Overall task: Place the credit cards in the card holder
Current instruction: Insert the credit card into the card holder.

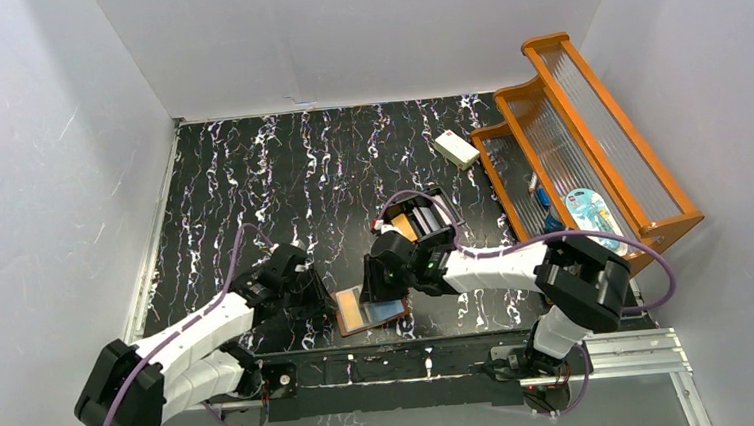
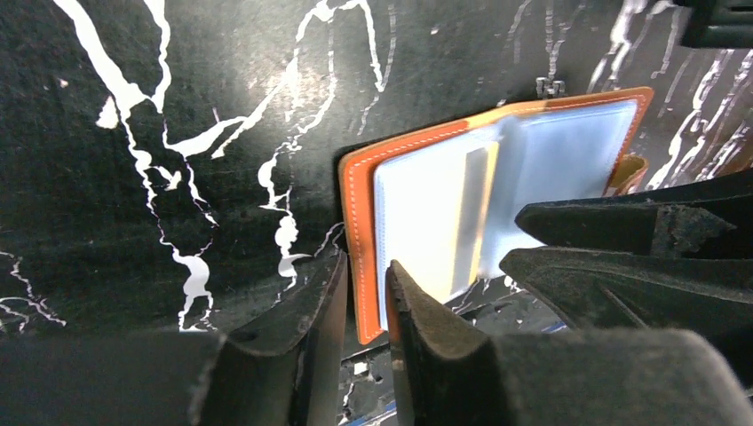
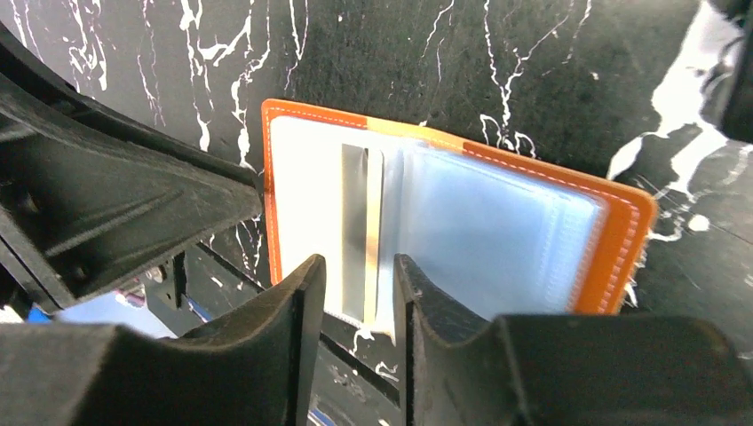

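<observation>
Card holder [image 1: 370,314] [image 3: 613,240]: small orange-brown leather bifold with pale stitching along the rim, lying open and flat, inside up, at the near edge of the desk [image 1: 251,182], roughly centred. Inside, clear blue-grey plastic sleeves fan loosely over its right half. The left-hand sleeve seems to hold a yellowish card [image 3: 306,204] with a shiny grey strip down one side. Farther back on the desk, well apart from the holder, an orange card [image 1: 405,228] shows, partly hidden.
</observation>
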{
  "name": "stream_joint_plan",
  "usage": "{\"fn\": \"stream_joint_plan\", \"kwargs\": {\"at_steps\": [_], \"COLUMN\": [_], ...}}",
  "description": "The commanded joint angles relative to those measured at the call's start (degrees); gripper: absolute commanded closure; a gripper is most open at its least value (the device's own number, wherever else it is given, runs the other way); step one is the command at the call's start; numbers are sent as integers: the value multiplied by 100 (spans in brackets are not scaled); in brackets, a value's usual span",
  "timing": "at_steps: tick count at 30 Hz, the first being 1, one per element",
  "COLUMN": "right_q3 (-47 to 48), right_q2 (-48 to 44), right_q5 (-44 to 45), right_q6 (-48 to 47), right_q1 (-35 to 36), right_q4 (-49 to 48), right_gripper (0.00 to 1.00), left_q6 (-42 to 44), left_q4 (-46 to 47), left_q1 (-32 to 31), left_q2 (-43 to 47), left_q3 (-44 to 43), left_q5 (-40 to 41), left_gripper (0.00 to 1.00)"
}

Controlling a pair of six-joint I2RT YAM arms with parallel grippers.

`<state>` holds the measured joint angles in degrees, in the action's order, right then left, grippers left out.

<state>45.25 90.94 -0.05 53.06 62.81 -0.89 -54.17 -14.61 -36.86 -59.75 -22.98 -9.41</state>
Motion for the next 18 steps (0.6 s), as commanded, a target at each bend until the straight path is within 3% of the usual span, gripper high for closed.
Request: {"fn": "stream_joint_plan", "kwargs": {"at_steps": [1,7,11,18], "right_q3": [519,1228,1790,2138], "right_q2": [-591,-926,-958,-927], "right_q5": [485,1140,2064,3013], "right_q6": [-674,-1738,-2435,-3276], "right_q1": [-15,-195,-383,-1183], "right_q4": [661,1650,2339,2758], "right_gripper": [56,49,45,44], "left_q6": [129,297,529,709], "left_q4": [-528,-869,-1091,-1234], "left_q1": [12,13,12,12], "left_q2": [435,846,1044,1577], "left_q3": [-374,-567,-715,-910], "left_q5": [253,355,366,311], "left_gripper": [75,61,52,37]}}
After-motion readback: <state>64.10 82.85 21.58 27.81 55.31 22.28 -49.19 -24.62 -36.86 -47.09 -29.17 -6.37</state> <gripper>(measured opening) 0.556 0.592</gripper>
